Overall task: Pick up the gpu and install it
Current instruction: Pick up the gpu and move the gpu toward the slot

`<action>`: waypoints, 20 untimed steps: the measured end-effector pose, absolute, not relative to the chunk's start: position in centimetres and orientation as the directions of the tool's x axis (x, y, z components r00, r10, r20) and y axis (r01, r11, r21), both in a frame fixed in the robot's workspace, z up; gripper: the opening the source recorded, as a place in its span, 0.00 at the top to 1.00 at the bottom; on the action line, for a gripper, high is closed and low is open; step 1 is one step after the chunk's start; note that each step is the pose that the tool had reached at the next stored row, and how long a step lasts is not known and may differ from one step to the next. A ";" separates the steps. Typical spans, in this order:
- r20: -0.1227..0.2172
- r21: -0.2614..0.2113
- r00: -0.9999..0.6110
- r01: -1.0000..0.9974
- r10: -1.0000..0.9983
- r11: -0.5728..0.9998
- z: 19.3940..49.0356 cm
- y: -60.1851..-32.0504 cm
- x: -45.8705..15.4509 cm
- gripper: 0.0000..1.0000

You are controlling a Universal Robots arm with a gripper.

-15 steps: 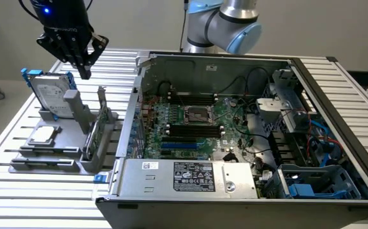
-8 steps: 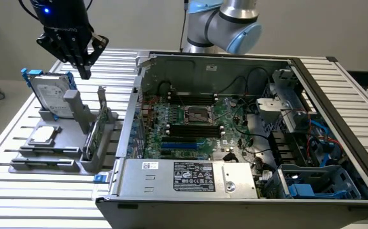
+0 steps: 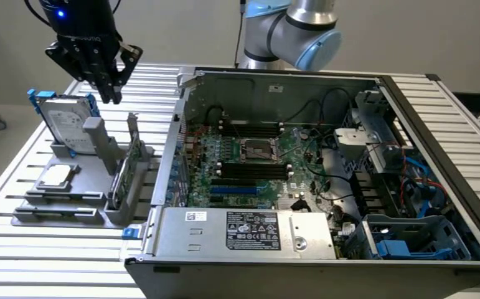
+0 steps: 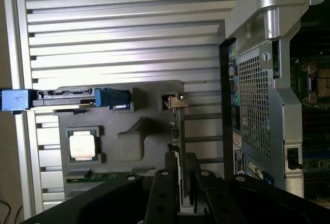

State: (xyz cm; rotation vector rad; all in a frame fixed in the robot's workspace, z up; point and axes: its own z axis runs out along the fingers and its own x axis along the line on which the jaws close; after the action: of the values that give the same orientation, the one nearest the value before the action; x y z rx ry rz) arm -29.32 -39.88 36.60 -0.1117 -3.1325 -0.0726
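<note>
Approach stage: your gripper (image 3: 111, 93) hangs nearly closed and empty above the gpu (image 4: 176, 123), upright in its grey holder (image 3: 65, 205). Grasping needs fingers straddling that thin board.

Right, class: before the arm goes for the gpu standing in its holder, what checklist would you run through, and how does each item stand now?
1. Black hand open: not yet, its fingers are nearly closed.
2. Hand empty: ok, it holds nothing and hangs above the parts.
3. Hand lined up with the gpu, a thin green card with a silvery end bracket: ok, in the wrist view the card's edge runs between the fingers.
4. The gpu upright in the grey plastic holder: ok.
5. Grey metal computer case open, green motherboard exposed: ok.
6. Target slot free: cannot tell.
</note>
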 end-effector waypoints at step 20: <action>0.010 0.045 -0.998 0.059 0.058 0.997 33.7 -42.2 -29.3 0.58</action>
State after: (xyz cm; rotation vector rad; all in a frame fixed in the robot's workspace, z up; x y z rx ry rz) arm -29.34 -42.17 33.70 -0.0918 -3.1307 -0.0716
